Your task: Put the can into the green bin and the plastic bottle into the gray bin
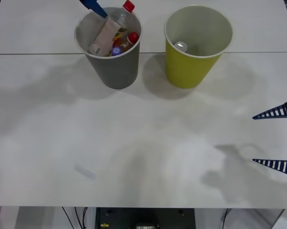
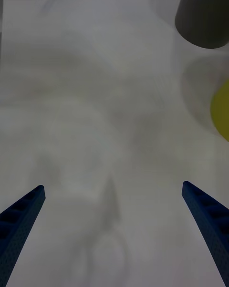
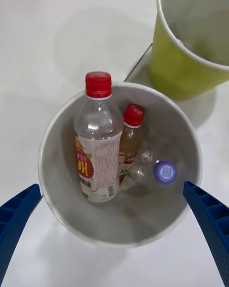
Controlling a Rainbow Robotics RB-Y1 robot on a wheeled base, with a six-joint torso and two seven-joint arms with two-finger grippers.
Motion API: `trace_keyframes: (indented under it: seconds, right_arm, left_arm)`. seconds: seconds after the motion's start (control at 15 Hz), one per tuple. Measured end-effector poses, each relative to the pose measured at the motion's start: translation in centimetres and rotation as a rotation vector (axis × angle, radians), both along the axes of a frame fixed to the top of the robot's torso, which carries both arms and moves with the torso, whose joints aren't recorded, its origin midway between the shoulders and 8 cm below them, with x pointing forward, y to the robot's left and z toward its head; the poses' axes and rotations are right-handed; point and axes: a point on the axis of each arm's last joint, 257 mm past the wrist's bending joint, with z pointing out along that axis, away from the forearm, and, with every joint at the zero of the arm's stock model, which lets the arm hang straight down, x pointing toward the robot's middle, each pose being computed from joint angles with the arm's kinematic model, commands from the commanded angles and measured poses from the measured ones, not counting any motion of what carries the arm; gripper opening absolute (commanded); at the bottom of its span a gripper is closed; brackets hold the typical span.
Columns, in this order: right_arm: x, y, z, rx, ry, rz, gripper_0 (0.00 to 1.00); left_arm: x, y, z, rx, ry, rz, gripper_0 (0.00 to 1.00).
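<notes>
Our left gripper (image 3: 114,234) hangs directly above the gray bin (image 1: 116,71), jaws spread wide and empty. Below and between them the plastic bottle (image 3: 98,139) leans inside the bin beside two other bottles. The can (image 1: 180,46) lies in the green bin (image 1: 191,67), off to one side. Our right gripper (image 1: 276,139) waits open and empty over the desk (image 1: 134,157). We judge both items placed; we should move away from the bin, already clear of the rim.

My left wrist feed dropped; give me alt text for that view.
The plastic bottle stands inside the gray bin beside a smaller red-capped bottle and a purple-capped bottle. The open left pincer hovers above, green bin adjacent.
</notes>
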Motion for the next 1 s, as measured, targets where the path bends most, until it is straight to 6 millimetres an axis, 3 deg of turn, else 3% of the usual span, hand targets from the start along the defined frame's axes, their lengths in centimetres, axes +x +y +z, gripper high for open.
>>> trace_keyframes:
  seconds: [0.2,0.53,1.0]
  right_arm:
    - [0.0,0.0,0.0,0.0,0.0,0.0,1.0]
    - [0.0,0.0,0.0,0.0,0.0,0.0,1.0]
    - [0.0,0.0,0.0,0.0,0.0,0.0,1.0]
  left_arm:
    - [-2.6,2.8,-1.9,-0.005,-0.033,-0.051,1.0]
    - [-8.5,7.0,-6.7,0.084,-0.107,-0.206,1.0]
    - [-13.5,11.4,-12.2,0.129,-0.116,-0.409,1.0]
